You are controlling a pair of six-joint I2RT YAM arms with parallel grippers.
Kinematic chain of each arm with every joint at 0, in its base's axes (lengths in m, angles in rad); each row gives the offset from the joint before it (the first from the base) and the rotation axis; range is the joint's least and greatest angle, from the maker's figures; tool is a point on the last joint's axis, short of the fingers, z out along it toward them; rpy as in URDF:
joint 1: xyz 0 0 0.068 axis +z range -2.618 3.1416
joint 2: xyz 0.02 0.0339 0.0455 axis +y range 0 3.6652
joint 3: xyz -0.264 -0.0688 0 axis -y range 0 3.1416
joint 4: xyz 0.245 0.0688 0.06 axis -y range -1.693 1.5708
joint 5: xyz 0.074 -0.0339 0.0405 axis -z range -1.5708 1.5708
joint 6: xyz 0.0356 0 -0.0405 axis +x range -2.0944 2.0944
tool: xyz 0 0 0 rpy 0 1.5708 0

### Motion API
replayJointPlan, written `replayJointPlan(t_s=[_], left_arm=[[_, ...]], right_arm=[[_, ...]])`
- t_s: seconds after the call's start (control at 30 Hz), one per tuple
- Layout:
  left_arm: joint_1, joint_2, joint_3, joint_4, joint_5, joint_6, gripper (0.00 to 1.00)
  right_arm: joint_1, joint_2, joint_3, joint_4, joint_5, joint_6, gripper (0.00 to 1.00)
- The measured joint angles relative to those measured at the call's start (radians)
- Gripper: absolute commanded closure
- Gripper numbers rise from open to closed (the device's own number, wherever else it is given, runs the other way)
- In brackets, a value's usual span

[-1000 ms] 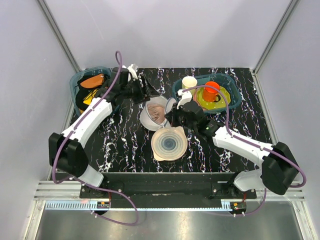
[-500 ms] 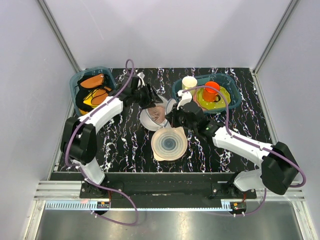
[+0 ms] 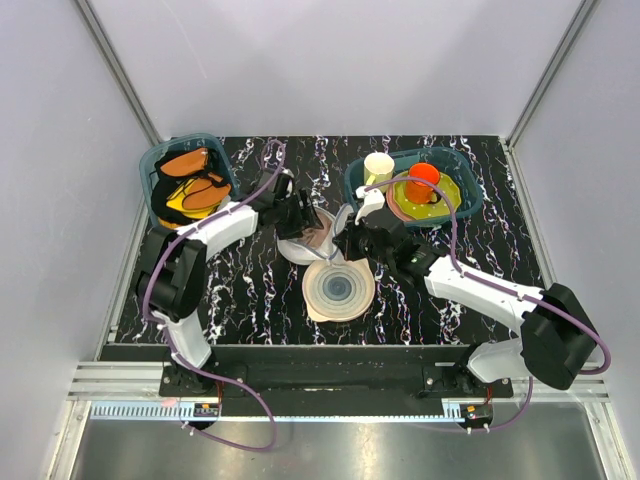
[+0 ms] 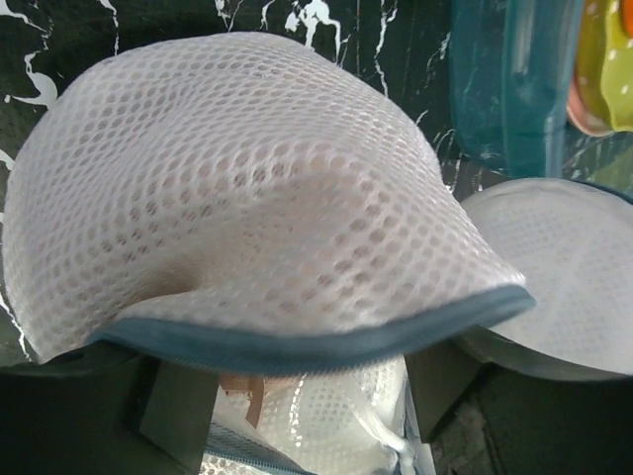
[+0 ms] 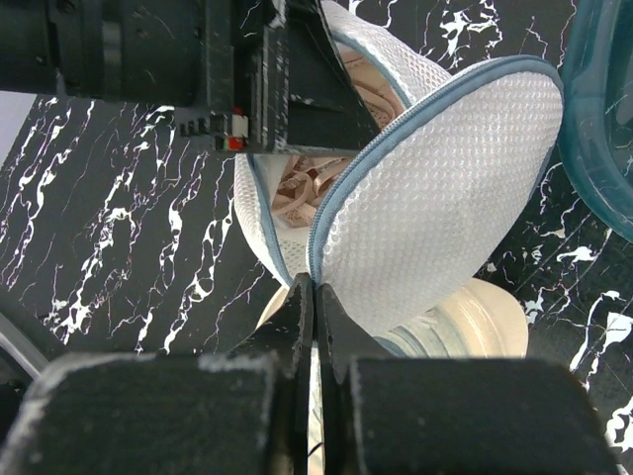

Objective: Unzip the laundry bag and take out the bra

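The white mesh laundry bag (image 3: 312,243) lies mid-table with its zip rim parted. In the right wrist view its halves (image 5: 445,188) gape and the pale pink bra (image 5: 309,188) shows inside. My right gripper (image 5: 316,287) is shut on the blue-grey zip rim at the bag's near edge (image 3: 345,243). My left gripper (image 3: 303,222) is at the bag's parted opening. In the left wrist view its jaws (image 4: 307,401) stand open under the domed mesh (image 4: 247,188), with a pink strap of the bra (image 4: 240,391) and inner mesh between the fingers (image 4: 176,406).
A pale ringed plate (image 3: 338,287) lies just in front of the bag, touching it. A teal bin (image 3: 152,170) at back left holds orange and yellow garments. A second teal bin (image 3: 462,172) at back right holds a cream cup, an orange cup and yellow dishes.
My left arm has lowered from above the bag, and its gripper now sits at the opening. The right gripper has kept its hold on the rim.
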Motion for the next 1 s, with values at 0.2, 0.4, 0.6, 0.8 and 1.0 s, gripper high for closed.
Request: replayJointPlan(t_s=[0.2, 0.4, 0.6, 0.8, 1.0], left_arm=[[-0.026, 0.064, 0.017, -0.017, -0.048, 0.045, 0.26], [-0.048, 0.142, 0.085, -0.029, -0.087, 0.066, 0.4], [-0.061, 0.172, 0.104, -0.029, -0.128, 0.075, 1.0], [-0.063, 0.117, 0.111, -0.105, -0.142, 0.1, 1.0], [-0.06, -0.063, 0.15, -0.169, -0.081, 0.109, 1.0]], right_arm=[[0.0, 0.001, 0.0, 0.0, 0.0, 0.0, 1.0], [0.0, 0.005, 0.0, 0.0, -0.001, 0.0, 1.0], [0.0, 0.005, 0.001, 0.0, 0.0, 0.0, 1.0], [0.0, 0.012, 0.005, -0.001, 0.0, 0.0, 1.0], [0.0, 0.049, 0.02, -0.001, 0.0, 0.011, 1.0]])
